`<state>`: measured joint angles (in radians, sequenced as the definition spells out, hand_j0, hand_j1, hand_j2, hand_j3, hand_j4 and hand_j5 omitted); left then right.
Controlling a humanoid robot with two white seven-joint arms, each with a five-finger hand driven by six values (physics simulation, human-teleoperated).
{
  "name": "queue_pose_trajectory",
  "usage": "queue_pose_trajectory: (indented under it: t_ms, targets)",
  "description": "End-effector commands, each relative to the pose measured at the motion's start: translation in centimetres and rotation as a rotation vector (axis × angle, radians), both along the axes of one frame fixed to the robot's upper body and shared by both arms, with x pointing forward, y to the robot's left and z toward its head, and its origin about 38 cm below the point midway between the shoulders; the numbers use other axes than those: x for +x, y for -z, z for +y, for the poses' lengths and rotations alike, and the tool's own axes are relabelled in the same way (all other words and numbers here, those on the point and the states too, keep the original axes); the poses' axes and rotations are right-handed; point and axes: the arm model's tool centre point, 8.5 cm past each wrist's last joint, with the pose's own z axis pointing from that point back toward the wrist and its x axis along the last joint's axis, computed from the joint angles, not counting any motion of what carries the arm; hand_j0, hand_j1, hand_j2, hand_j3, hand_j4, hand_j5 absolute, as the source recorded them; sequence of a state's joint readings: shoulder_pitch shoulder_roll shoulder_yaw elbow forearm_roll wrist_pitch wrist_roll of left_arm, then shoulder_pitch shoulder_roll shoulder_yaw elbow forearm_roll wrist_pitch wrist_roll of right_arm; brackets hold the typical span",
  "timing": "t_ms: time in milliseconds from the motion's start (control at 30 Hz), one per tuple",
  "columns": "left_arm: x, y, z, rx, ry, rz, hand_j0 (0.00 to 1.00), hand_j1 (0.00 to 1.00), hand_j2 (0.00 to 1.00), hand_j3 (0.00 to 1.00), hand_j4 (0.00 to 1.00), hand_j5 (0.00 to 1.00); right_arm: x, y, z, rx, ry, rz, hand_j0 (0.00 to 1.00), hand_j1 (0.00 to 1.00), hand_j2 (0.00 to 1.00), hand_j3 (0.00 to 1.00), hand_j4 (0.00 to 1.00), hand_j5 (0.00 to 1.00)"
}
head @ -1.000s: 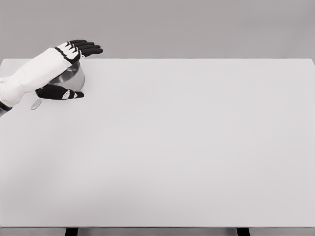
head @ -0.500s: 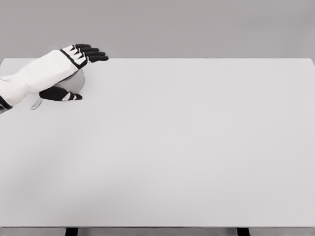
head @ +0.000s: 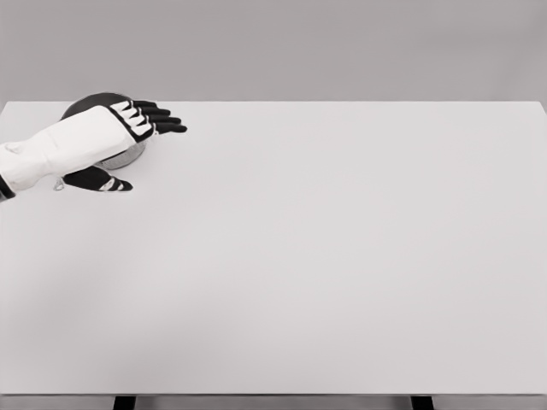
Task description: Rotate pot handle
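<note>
A shiny metal pot (head: 89,103) stands near the table's far left corner. Its dark rim shows behind my left forearm and part of its wall (head: 130,156) shows below my wrist. A small piece of the handle (head: 59,183) pokes out toward the front left, under the arm. My left hand (head: 142,145) lies across the pot's right side. Its black fingers (head: 161,120) stretch flat toward the right past the rim, and the thumb (head: 104,181) is spread low on the table in front of the pot. The hand grips nothing. My right arm is out of sight.
The white table (head: 325,248) stretches wide to the right and toward me. Its back edge runs just behind the pot, and its left edge lies close to the pot. Two dark table legs (head: 125,402) show under the front edge.
My left forearm and hand have dropped lower over the pot, so the pot's rim now shows behind the arm. The thumb has slid slightly down and left.
</note>
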<state>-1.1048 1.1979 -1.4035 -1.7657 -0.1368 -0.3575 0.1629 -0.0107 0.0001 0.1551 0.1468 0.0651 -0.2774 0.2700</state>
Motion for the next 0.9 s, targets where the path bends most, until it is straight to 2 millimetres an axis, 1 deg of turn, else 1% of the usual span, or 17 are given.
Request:
queue_pose_trajectory:
  t_ms: [0, 33, 100, 133, 167, 200, 233, 267, 300, 400, 467, 500, 567, 633, 700, 767, 867]
  targets:
    - [0.8, -1.9, 0.4, -0.012, -0.046, -0.061, 1.0, 1.0, 1.0, 1.0, 1.0, 1.0, 0.0, 0.0, 0.0, 0.0, -0.001, 0.0, 1.0, 1.0, 1.0, 1.0, 1.0, 1.0]
    - [1.5, -2.3, 0.8, -0.008, -0.123, -0.091, 1.0, 1.0, 1.0, 1.0, 1.0, 1.0, 0.0, 0.0, 0.0, 0.0, -0.001, 0.0, 1.0, 1.0, 1.0, 1.0, 1.0, 1.0]
    - [2.1, -3.2, 1.6, -0.039, -0.21, -0.16, 1.0, 1.0, 1.0, 1.0, 1.0, 1.0, 0.0, 0.0, 0.0, 0.0, 0.001, 0.0, 1.0, 1.0, 1.0, 1.0, 1.0, 1.0]
    - [2.1, -2.9, 1.7, -0.08, -0.232, -0.189, 1.0, 1.0, 1.0, 1.0, 1.0, 1.0, 0.0, 0.0, 0.0, 0.0, -0.001, 0.0, 1.0, 1.0, 1.0, 1.0, 1.0, 1.0]
    - [1.8, -2.0, 1.7, -0.108, -0.235, -0.186, 1.0, 1.0, 1.0, 1.0, 1.0, 1.0, 0.0, 0.0, 0.0, 0.0, -0.001, 0.0, 1.0, 1.0, 1.0, 1.0, 1.0, 1.0]
    - [1.8, -1.7, 1.6, -0.107, -0.236, -0.179, 1.0, 1.0, 1.0, 1.0, 1.0, 1.0, 0.0, 0.0, 0.0, 0.0, 0.001, 0.0, 1.0, 1.0, 1.0, 1.0, 1.0, 1.0]
    - [1.6, -0.7, 1.4, -0.104, -0.233, -0.152, 1.0, 1.0, 1.0, 1.0, 1.0, 1.0, 0.0, 0.0, 0.0, 0.0, -0.001, 0.0, 1.0, 1.0, 1.0, 1.0, 1.0, 1.0]
    - [1.5, 0.3, 1.0, -0.107, -0.227, -0.126, 1.0, 1.0, 1.0, 1.0, 1.0, 1.0, 0.0, 0.0, 0.0, 0.0, -0.001, 0.0, 1.0, 1.0, 1.0, 1.0, 1.0, 1.0]
    - [1.4, 0.8, 0.5, -0.111, -0.219, -0.114, 1.0, 1.0, 1.0, 1.0, 1.0, 1.0, 0.0, 0.0, 0.0, 0.0, -0.001, -0.001, 1.0, 1.0, 1.0, 1.0, 1.0, 1.0]
    - [1.2, 2.1, 0.7, -0.092, -0.242, -0.093, 1.0, 1.0, 1.0, 1.0, 1.0, 1.0, 0.0, 0.0, 0.0, 0.0, -0.001, -0.001, 1.0, 1.0, 1.0, 1.0, 1.0, 1.0]
    - [1.3, 2.7, 1.3, -0.044, -0.29, -0.106, 1.0, 1.0, 1.0, 1.0, 1.0, 1.0, 0.0, 0.0, 0.0, 0.0, -0.001, 0.0, 1.0, 1.0, 1.0, 1.0, 1.0, 1.0]
    - [1.2, 3.7, 1.4, -0.003, -0.303, -0.074, 1.0, 1.0, 1.0, 1.0, 1.0, 1.0, 0.0, 0.0, 0.0, 0.0, -0.001, 0.0, 1.0, 1.0, 1.0, 1.0, 1.0, 1.0]
    - [1.4, 4.0, 1.9, 0.061, -0.313, -0.085, 1.0, 1.0, 1.0, 1.0, 1.0, 1.0, 0.0, 0.0, 0.0, 0.0, -0.001, 0.0, 1.0, 1.0, 1.0, 1.0, 1.0, 1.0]
    - [1.6, 4.0, 2.1, 0.086, -0.313, -0.107, 1.0, 1.0, 1.0, 1.0, 1.0, 1.0, 0.0, 0.0, 0.0, 0.0, -0.001, 0.0, 1.0, 1.0, 1.0, 1.0, 1.0, 1.0]
    - [1.7, 3.7, 2.0, 0.079, -0.311, -0.112, 1.0, 1.0, 1.0, 1.0, 1.0, 1.0, 0.0, 0.0, 0.0, 0.0, -0.001, 0.0, 1.0, 1.0, 1.0, 1.0, 1.0, 1.0]
    - [2.0, 4.1, 1.0, 0.066, -0.308, -0.106, 1.0, 1.0, 1.0, 1.0, 1.0, 1.0, 0.0, 0.0, 0.0, 0.0, -0.001, 0.0, 1.0, 1.0, 1.0, 1.0, 1.0, 1.0]
    - [2.3, 4.7, 1.1, 0.064, -0.322, -0.092, 1.0, 1.0, 1.0, 1.0, 1.0, 1.0, 0.0, 0.0, 0.0, 0.0, -0.001, 0.0, 1.0, 1.0, 1.0, 1.0, 1.0, 1.0]
